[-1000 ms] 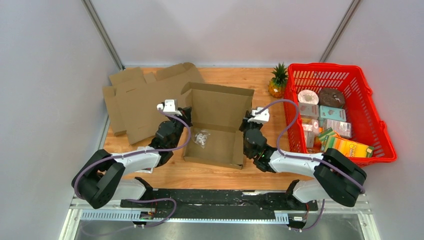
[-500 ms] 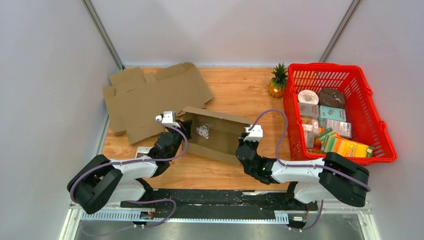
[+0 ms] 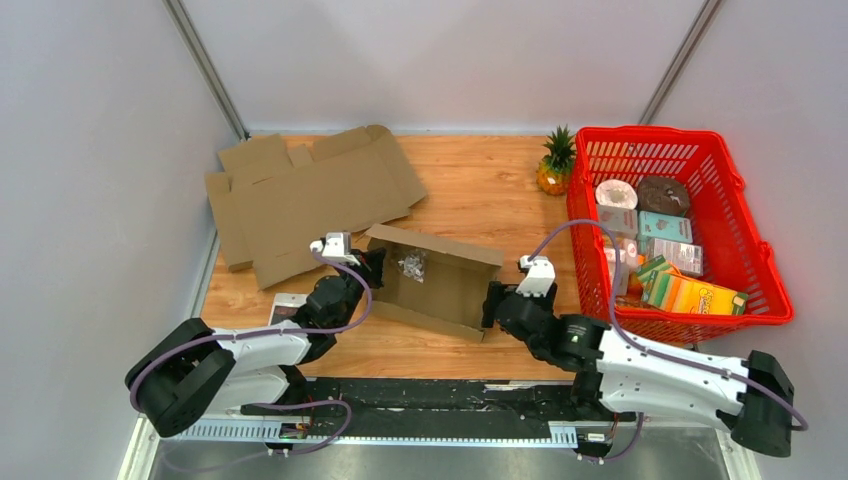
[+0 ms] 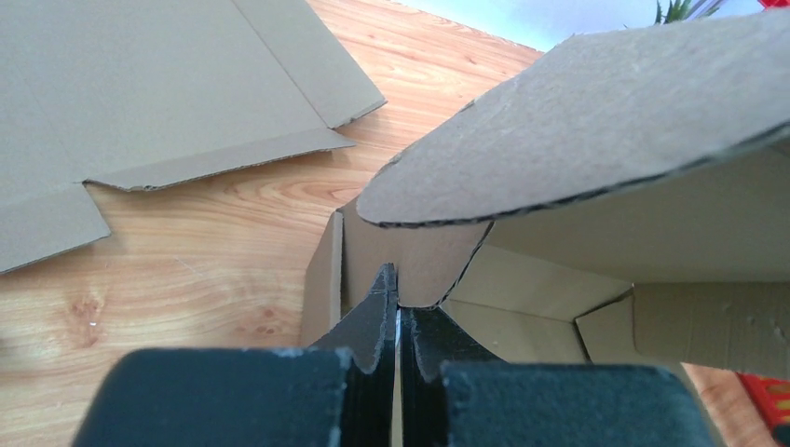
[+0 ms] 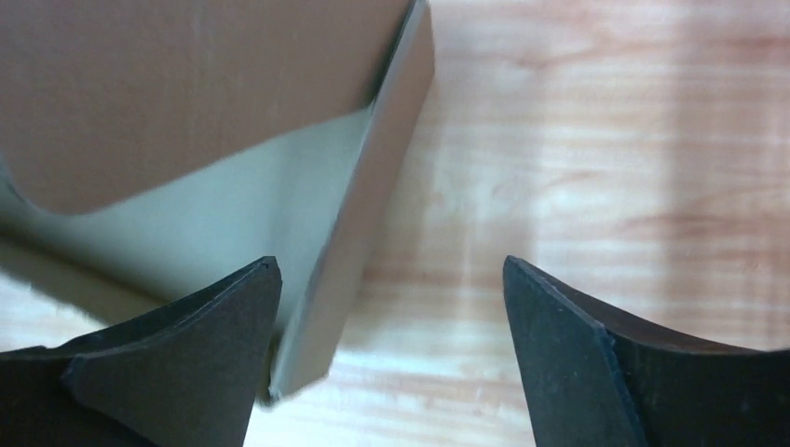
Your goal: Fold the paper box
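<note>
1. Left gripper [image 3: 366,268]: the fingers are pressed together on the left end wall of the paper box [image 3: 440,285]. In the left wrist view the gripper [image 4: 399,279] shows only a thin sliver between the fingers [image 4: 373,321], and the fingertips sit at the corner where the end wall meets an inner flap. A large cardboard flap of the box [image 4: 578,121] hangs above and ahead of the fingertips.

2. Right gripper [image 3: 491,304]: the fingers are spread wide at the near right corner of the box. In the right wrist view the gripper [image 5: 391,265] straddles the corner wall of the box [image 5: 186,93]. That wall stands just beside the finger on the left of that view; the other finger is well apart from it, over bare wood.

3. Paper box: it rests on the surface [image 3: 480,180] between the two grippers, open at the top and set at a slant. A small clear packet [image 3: 409,264] lies inside, toward the end held by the left gripper.

4. Beyond the left gripper: a flat cardboard sheet [image 3: 300,195] lies unfolded on the surface, apart from the box.

5. Beyond the right gripper: a pineapple [image 3: 555,165] stands upright just beside a red basket [image 3: 680,135], which holds assorted packaged goods.
</note>
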Robot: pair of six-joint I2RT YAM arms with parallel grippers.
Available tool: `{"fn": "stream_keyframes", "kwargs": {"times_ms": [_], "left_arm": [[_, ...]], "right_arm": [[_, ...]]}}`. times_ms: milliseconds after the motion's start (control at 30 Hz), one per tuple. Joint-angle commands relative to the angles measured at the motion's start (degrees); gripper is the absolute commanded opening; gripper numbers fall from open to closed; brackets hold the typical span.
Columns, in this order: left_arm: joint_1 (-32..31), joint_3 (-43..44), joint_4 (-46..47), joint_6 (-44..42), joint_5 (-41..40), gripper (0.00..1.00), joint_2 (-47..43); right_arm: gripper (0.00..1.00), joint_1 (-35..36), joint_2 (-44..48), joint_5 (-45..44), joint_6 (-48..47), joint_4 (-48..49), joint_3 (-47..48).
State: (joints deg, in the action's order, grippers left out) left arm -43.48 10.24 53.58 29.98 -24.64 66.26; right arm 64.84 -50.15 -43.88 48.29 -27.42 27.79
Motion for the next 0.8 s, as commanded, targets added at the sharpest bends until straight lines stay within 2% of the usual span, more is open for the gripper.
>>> {"fn": "stream_keyframes", "kwargs": {"times_ms": [0,133,200,267,433,500,700,767], "left_arm": [[-1.1,-1.5,-2.3,1.3,0.1,0.0,0.6],[-1.9,-1.6,-1.6,0.7,-0.5,0.0,0.8],[-2.1,-1.7,-1.5,0.4,-0.6,0.0,0.7],[-2.2,-2.0,-1.3,0.3,-0.8,0.0,0.5],[-2.3,-3.0,-0.6,0.5,-1.5,0.0,-0.5],[-2.3,-3.2,-0.6,0.6,-1.8,0.0,-0.7],[-2.3,-3.2,0.0,0.7,-1.5,0.0,-0.1],[-2.3,-3.3,0.1,0.8,-1.5,0.0,-0.3]], "right_arm": [[0.93,0.5,7.2,16.9,4.8,-16.8,4.1],[0.95,0.6,15.5,28.6,-1.0,-18.8,9.1],[0.96,0.6,17.2,28.2,-3.9,-20.7,15.3],[0.98,0.5,17.0,24.6,-11.0,-21.5,20.8],[1.0,0.5,5.9,19.4,-24.1,-20.3,32.2],[1.0,0.5,2.8,21.7,-29.9,-17.9,35.8],[1.0,0.6,-6.3,26.8,-41.1,-11.4,37.7],[0.99,0.5,-8.4,27.6,-41.3,-9.9,37.3]]}}
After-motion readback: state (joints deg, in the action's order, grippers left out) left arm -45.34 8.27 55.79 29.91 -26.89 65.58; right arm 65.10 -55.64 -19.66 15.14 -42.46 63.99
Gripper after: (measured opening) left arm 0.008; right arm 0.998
